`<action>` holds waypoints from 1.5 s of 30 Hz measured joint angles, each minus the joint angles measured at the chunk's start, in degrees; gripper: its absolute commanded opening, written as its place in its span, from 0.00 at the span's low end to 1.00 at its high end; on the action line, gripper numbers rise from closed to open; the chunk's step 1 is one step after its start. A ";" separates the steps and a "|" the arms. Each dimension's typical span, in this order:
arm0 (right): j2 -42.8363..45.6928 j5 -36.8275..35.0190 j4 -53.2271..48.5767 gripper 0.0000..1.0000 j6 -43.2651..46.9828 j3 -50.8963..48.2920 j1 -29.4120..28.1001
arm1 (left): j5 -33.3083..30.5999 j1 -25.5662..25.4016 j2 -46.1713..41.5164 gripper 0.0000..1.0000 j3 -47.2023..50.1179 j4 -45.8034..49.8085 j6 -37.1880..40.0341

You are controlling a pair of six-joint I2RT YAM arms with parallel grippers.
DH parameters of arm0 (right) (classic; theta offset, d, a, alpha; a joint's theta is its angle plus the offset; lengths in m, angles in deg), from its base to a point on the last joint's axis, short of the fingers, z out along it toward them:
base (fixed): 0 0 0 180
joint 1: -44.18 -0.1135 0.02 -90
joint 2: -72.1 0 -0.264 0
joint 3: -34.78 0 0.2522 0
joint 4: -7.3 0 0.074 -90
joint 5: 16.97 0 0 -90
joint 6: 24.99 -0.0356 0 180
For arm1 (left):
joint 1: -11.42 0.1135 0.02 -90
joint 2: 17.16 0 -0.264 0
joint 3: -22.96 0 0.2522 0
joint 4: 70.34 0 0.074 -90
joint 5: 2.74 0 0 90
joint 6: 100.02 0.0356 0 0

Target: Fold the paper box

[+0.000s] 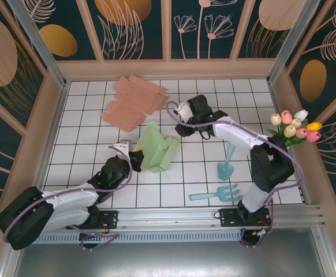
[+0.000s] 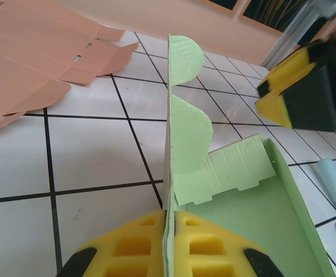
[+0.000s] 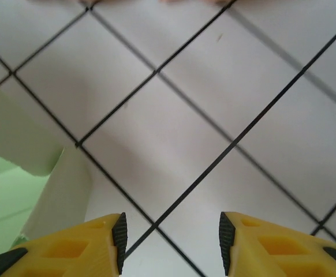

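The green box [image 1: 159,151] lies half-formed near the middle of the bench [image 1: 87,121]. One long wall is raised, and its rounded flaps stand upright at the center of the left wrist view. The left tool [image 2: 169,245] is clamped on the lower edge of that raised wall, a yellow pad pressed on either side of the thin card. The right tool [image 3: 171,236] hangs with its jaws wide and nothing between them, over bare tiles just off the box's upper-right corner. The trouble I would expect is in the next fold. If the right tool pushes a flap while the left one grips so near one edge, the light card could buckle, tear at a crease, or pivot and slide on the smooth tiles. The flat pink cardboard [image 1: 134,101] at upper left lies near enough to be nudged.
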 measured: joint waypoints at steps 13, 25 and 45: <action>-5.53 17.55 -16.48 0.46 1.16 11.34 2.84 | 4.11 0.00 -12.39 0.00 0.87 0.90 5.42; -7.30 24.37 -21.75 0.57 6.29 9.09 4.79 | 8.55 0.00 -13.68 0.00 1.88 0.81 8.37; -9.68 41.05 -26.45 0.62 16.52 3.85 9.25 | 14.56 0.00 -22.64 0.00 7.72 -7.15 11.87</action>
